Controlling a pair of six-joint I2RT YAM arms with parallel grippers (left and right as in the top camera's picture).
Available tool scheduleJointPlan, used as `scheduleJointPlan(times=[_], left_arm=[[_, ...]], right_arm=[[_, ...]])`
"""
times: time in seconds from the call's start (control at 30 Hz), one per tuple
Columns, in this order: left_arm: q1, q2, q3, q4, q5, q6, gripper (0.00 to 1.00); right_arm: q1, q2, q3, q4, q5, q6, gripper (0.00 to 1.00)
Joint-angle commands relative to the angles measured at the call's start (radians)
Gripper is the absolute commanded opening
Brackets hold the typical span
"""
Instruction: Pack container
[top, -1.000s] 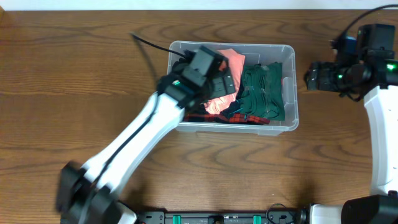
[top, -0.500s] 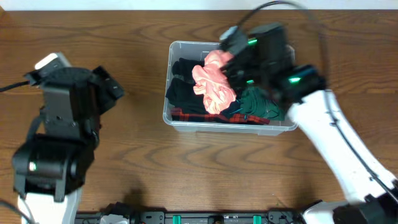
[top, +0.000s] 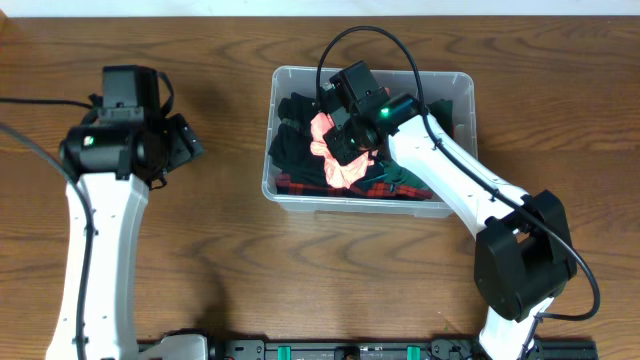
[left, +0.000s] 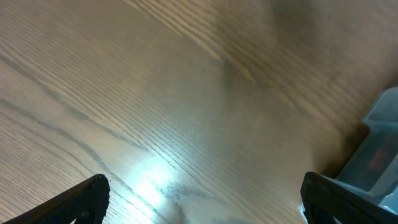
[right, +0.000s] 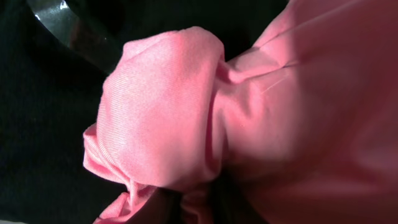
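The container (top: 466, 140), a clear plastic bin, stands at the table's middle back and is full of clothes. A pink cloth (top: 345, 172) lies bunched on top of black cloth (top: 293, 150), red plaid cloth (top: 300, 185) and a bit of green cloth (top: 386, 178). My right gripper (top: 336, 140) reaches down into the bin. In the right wrist view the pink cloth (right: 186, 99) fills the middle and right of the frame, and a fold of it is pinched in the right gripper (right: 199, 206). My left gripper (top: 190, 140) is left of the bin, open (left: 205, 194) over bare wood.
The brown wooden table (top: 200, 260) surrounds the bin. A corner of the container (left: 380, 149) shows at the right edge of the left wrist view. The right arm (top: 470, 190) crosses the bin's right half, and a black cable (top: 360, 35) arcs above it.
The left arm has left the bin and swung out to the table's left. The right arm came in from the far right, lowered onto the pink cloth, and its jaws closed.
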Motion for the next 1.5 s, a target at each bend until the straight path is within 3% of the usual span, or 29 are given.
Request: scheduleJointPlan(times=[0.0, 0.07, 0.13, 0.17, 0.2, 0.27, 0.53, 0.73, 0.9, 1.13, 1.3, 1.47], left_arm=[[0.006, 0.005, -0.002, 0.002, 0.014, 0.066, 0.98], [0.006, 0.002, -0.002, 0.014, 0.014, 0.094, 0.98], [0.006, 0.002, -0.002, 0.027, 0.015, 0.15, 0.98], [0.006, 0.003, -0.002, 0.029, 0.015, 0.184, 0.98], [0.006, 0.006, -0.002, 0.028, 0.016, 0.217, 0.98], [0.006, 0.014, -0.002, 0.027, 0.053, 0.279, 0.98], [0.016, 0.033, -0.002, -0.013, 0.042, 0.304, 0.98], [0.027, -0.035, -0.021, -0.032, 0.104, 0.316, 0.98], [0.027, -0.25, -0.162, 0.062, 0.157, 0.34, 0.98], [0.027, -0.694, -0.489, 0.176, 0.237, 0.337, 0.98], [0.027, -0.902, -0.58, 0.167, 0.247, 0.334, 0.98], [0.027, -0.977, -0.581, 0.103, 0.247, 0.334, 0.98]], right_arm=[[-0.012, 0.006, 0.002, -0.039, 0.077, 0.022, 0.22], [-0.021, -0.06, 0.032, -0.042, 0.106, 0.023, 0.29], [-0.045, -0.146, 0.057, -0.035, 0.151, 0.023, 0.54], [-0.064, -0.184, 0.061, -0.027, 0.164, 0.024, 0.74], [-0.092, -0.227, 0.061, -0.018, 0.17, 0.024, 0.88], [-0.154, -0.28, 0.061, -0.025, 0.169, 0.032, 0.99], [-0.419, -0.328, 0.056, -0.222, 0.164, 0.197, 0.99], [-0.482, -0.426, -0.03, -0.238, 0.159, 0.195, 0.99], [-0.478, -0.661, -0.303, -0.102, 0.163, 0.221, 0.99], [-0.478, -1.106, -0.738, 0.065, 0.2, 0.219, 0.99], [-0.478, -1.338, -0.884, 0.054, 0.198, 0.226, 0.99], [-0.478, -1.428, -0.922, -0.05, 0.199, 0.225, 0.99]])
